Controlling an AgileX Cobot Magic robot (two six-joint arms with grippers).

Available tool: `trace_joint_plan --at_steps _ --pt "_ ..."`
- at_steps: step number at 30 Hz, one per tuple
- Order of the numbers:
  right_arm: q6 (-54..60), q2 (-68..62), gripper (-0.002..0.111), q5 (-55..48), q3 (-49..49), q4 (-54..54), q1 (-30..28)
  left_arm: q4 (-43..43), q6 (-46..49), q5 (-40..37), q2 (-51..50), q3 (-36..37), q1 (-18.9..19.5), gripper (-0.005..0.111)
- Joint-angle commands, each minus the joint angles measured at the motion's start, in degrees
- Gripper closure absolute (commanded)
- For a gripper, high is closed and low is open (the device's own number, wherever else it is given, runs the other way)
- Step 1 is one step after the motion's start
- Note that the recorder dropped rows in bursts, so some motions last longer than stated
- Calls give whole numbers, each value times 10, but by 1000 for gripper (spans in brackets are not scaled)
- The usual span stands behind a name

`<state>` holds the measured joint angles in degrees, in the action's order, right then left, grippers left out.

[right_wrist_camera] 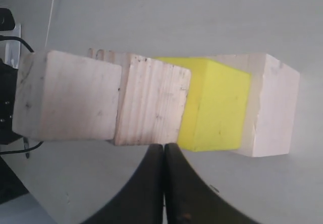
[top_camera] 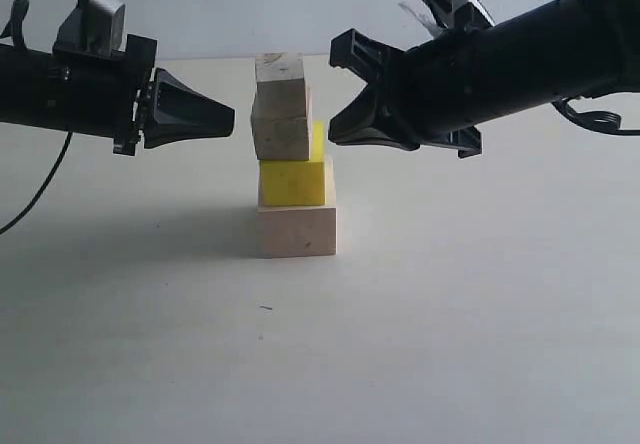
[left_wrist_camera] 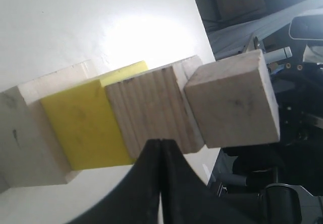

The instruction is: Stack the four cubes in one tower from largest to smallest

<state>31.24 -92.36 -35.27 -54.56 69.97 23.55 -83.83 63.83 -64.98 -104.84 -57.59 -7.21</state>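
With the tower (top_camera: 292, 159) built, the left gripper (top_camera: 229, 118) and right gripper (right_wrist_camera: 163, 151), both clenched empty, needed to retreat without brushing it.

largest cube (left_wrist_camera: 20, 133): cut by edge | left arm (top_camera: 60, 89): cut off | right arm (top_camera: 540, 54): cut off

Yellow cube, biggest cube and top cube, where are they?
Yellow cube (top_camera: 292, 182): exterior view, middle of its front face.
Biggest cube (top_camera: 298, 231): exterior view, middle of its front face.
Top cube (left_wrist_camera: 232, 103): left wrist view, middle of its broad side face.
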Motion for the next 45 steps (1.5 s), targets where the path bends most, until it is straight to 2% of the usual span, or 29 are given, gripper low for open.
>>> trace_joint_plan --at_steps 1,8,12,22,45 --pt "9 0 108 -11 1 6 -4 -18 4 5 0 2 -2 107" --pt "24 0 108 -31 1 16 -4 -20 4 7 0 2 -18 107" --pt "24 0 108 -38 1 16 -4 -20 4 46 0 2 -37 107" --pt "37 0 108 -51 1 16 -3 -24 5 67 0 2 -32 107" --pt "58 0 108 -56 1 21 -3 -24 8 58 0 2 -37 107"
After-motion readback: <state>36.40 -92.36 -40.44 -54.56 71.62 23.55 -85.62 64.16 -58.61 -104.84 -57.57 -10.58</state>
